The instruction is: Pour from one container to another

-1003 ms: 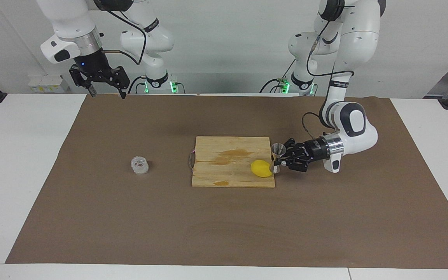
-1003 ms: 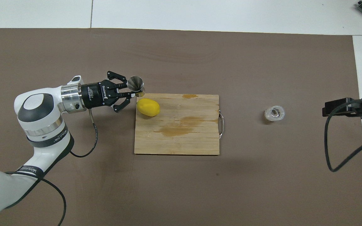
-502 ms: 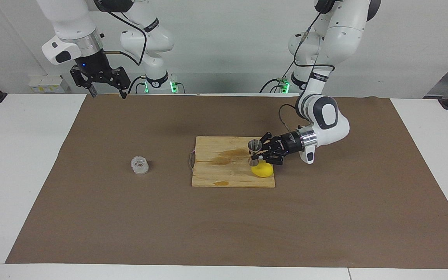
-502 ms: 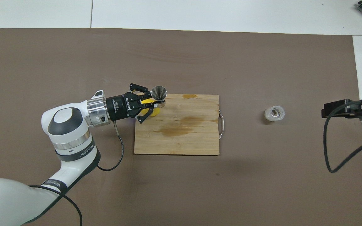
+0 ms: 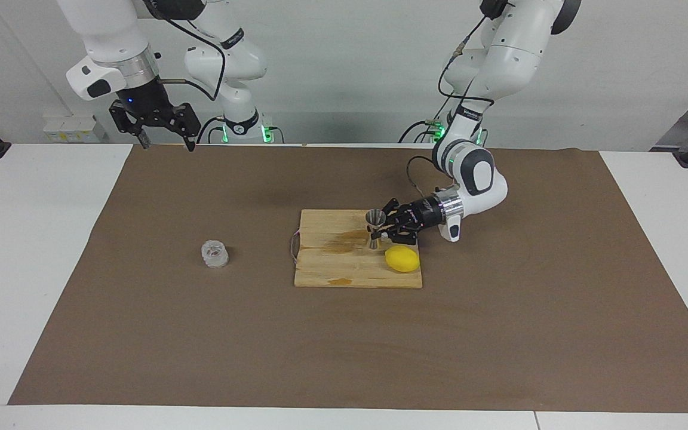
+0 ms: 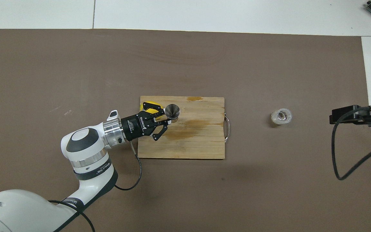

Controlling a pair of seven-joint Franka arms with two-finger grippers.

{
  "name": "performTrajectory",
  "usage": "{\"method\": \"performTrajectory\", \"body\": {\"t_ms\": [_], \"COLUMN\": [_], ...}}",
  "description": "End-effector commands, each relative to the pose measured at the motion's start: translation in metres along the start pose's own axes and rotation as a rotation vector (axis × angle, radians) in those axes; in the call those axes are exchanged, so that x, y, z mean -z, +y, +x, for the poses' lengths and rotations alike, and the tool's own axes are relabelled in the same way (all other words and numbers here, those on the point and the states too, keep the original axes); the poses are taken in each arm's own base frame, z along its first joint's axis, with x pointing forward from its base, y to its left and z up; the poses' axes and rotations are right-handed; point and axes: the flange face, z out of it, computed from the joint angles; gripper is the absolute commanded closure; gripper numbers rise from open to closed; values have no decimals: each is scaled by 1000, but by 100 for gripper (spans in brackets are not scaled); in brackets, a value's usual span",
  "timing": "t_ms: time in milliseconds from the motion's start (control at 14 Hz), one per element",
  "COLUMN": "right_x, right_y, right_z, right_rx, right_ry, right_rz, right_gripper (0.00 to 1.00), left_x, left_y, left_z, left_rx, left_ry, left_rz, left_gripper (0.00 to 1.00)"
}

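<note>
I'm clamping my left gripper (image 5: pixel 381 230) tight on the hourglass-shaped steel jigger (image 5: pixel 374 227), holding it upright over the stained wooden board (image 5: pixel 344 263) beside a smooth yellow lemon (image 5: pixel 402 260). My right gripper (image 5: pixel 165 142) is hanging wide open above the brown mat's (image 5: pixel 260 346) edge. The ribbed glass cup (image 5: pixel 215 254) is sitting on the mat toward my right arm's end.

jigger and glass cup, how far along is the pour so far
Done: the left tool is shut on the jigger, upright over the cutting board beside the lemon. In hand: only that carry. Left: the glass cup sits untouched on the mat toward the right arm's end, and the right tool waits open above the mat's edge. No pouring yet.
</note>
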Motion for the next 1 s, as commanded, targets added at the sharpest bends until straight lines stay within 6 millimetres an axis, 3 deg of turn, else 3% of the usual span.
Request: {"method": "performTrajectory", "body": {"t_ms": [0,932], "right_x": [-2,-3], "right_y": [3,3], "right_z": [-7,-8], "right_rx": [-13,-15], "right_ry": [15,12], "right_rz": [18,18], "right_gripper": [0,0], "left_x": [-2,-17], "left_y": [-14,-41], "left_z": [-1,28], "left_rx": [-25,-91], "left_ry": [-4,-2], "left_rz": [-32,-41], "left_gripper": [91,82]}}
